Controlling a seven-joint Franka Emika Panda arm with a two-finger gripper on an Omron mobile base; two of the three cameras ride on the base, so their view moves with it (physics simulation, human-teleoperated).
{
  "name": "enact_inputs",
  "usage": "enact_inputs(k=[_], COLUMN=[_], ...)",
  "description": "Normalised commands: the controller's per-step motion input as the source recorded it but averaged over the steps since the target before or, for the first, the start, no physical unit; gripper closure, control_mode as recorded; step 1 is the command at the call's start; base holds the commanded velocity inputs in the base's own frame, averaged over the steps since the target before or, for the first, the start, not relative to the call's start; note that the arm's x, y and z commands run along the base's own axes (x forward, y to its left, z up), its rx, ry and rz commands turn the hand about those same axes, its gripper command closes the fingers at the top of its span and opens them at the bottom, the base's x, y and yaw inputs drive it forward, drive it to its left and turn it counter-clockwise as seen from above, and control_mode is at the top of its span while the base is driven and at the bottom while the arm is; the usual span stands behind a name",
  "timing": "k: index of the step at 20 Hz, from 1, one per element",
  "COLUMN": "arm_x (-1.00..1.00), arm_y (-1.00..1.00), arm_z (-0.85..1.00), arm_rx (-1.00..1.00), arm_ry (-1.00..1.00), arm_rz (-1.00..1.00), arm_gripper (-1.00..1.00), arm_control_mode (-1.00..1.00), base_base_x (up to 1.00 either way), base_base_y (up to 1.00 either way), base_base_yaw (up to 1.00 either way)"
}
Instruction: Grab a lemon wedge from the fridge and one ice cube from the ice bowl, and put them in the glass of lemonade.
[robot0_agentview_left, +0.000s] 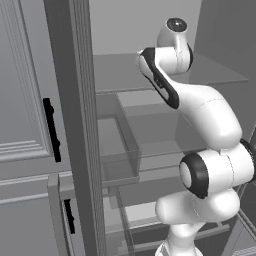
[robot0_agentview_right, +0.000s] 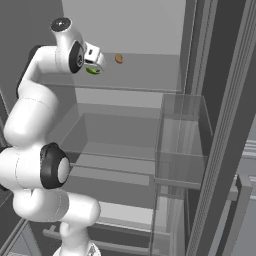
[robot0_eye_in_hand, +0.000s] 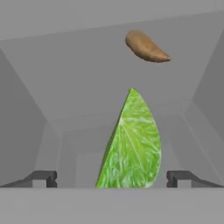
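We're on the first step, the lemon pickup. The fridge (robot0_agentview_right: 125, 30) stands open w/ the arm reaching into its upper part. In the hand view the lemon wedge (robot0_eye_in_hand: 131, 144) lies flat, green-yellow, right in front of the camera and between the two fingers (robot0_eye_in_hand: 41, 178). The fingers are spread wide, one tip well out to each side, w/ clear gaps to the wedge, so nothing is gripped yet. In the right base view the gripper (robot0_agentview_right: 96, 62) sits at the level of the upper shelf (robot0_agentview_right: 130, 80), w/ a bit of green at it that we take for the wedge (robot0_agentview_right: 93, 70).

Next move, as we judge it: ease fwd a touch if the wedge isn't deep enough between the tips, then close on its sides. It's lying flat, so a nudge could shift it; approx centring before closing matters. After that, back straight out of the fridge w/o clipping the shelf or walls, then on to the glass. The ice cube comes later.

Beyond the wedge on the same shelf lies a small brown oval item (robot0_eye_in_hand: 146, 47), prob. a nut or similar, well apart from the wedge and not in our way.

Room: the fridge interior is plain grey, w/ more shelves below and a clear bin (robot0_agentview_right: 182, 145) on the door side. In the left base view a lighter grey panelled cabinet (robot0_agentview_left: 22, 100) w/ short black handles (robot0_agentview_left: 51, 130) stands to the left of the fridge.
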Motion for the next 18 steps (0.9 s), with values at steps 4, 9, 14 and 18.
enact_inputs(k=[4, 9, 14, 18], arm_x=[0.35, 0.34, 0.02, 0.00], arm_y=[0.00, -0.03, -0.20, -0.13], arm_z=[0.56, -0.08, -0.34, -0.33], arm_rx=[0.00, 0.00, 0.00, 0.00], arm_ry=[0.02, 0.09, 0.01, 0.00], arm_rz=[0.00, -0.02, -0.07, -0.06], arm_gripper=[-1.00, -1.00, -1.00, -1.00], arm_control_mode=[-1.00, -1.00, -1.00, -1.00], base_base_x=[0.00, 0.00, 0.00, 0.00], base_base_y=[0.00, 0.00, 0.00, 0.00], base_base_yaw=[0.00, 0.00, 0.00, 0.00])
